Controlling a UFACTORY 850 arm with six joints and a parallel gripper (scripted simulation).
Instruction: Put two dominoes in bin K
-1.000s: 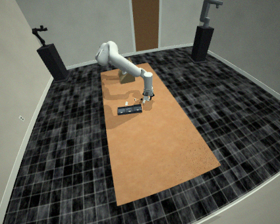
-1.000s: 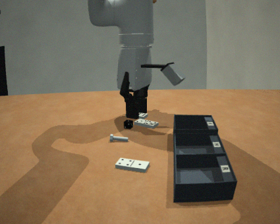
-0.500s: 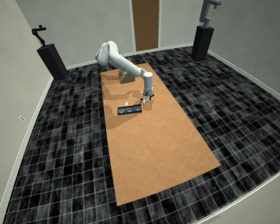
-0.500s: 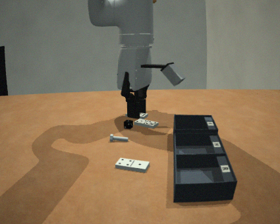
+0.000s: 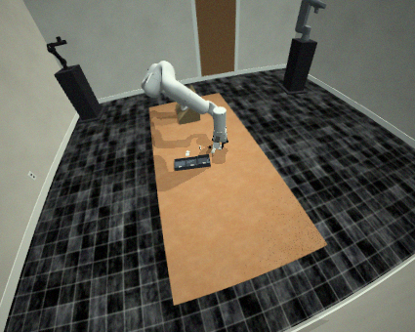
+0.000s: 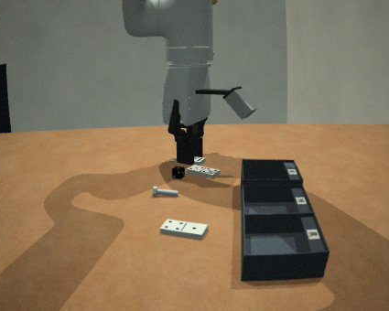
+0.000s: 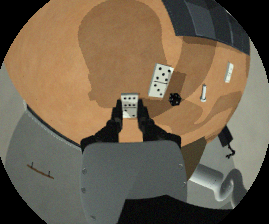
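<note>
Ext. view, going L to R across the table [image 6: 55,252]: a grey bolt [image 6: 165,191] is lying on its side at approx 7 o'clock from frame centre, w/ a white domino [image 6: 183,228] lying flat at 5 o'clock from it, nearer the camera. A small black die [image 6: 178,172] is sitting at 1 o'clock from the bolt, just beside a second flat domino [image 6: 203,171] at its 3 o'clock.

The gripper [image 6: 188,158] is reaching straight down at 12 o'clock from the die, w/ its black fingers [image 6: 182,149] low at the tabletop. It's pinching a third domino [image 7: 130,106]: in the wrist view the tile is sitting squarely betw. the two finger pads, pips facing up, w/ the second domino at 1 o'clock from it and the die at 3 o'clock. Can't tell from the frames whether the held tile is touching the table or just off it.

Further R, three dark bins [image 6: 279,220] are standing in a row, touching wall to wall, running near to far. Each is carrying a small letter tag on its R rim; the nearest tag [image 6: 311,234] is looking like a K, the others are too blurred to read. No dominoes are showing inside any bin.

Top view: the arm [image 5: 190,99] is stretching from its base at 11 o'clock toward the bins.
</note>
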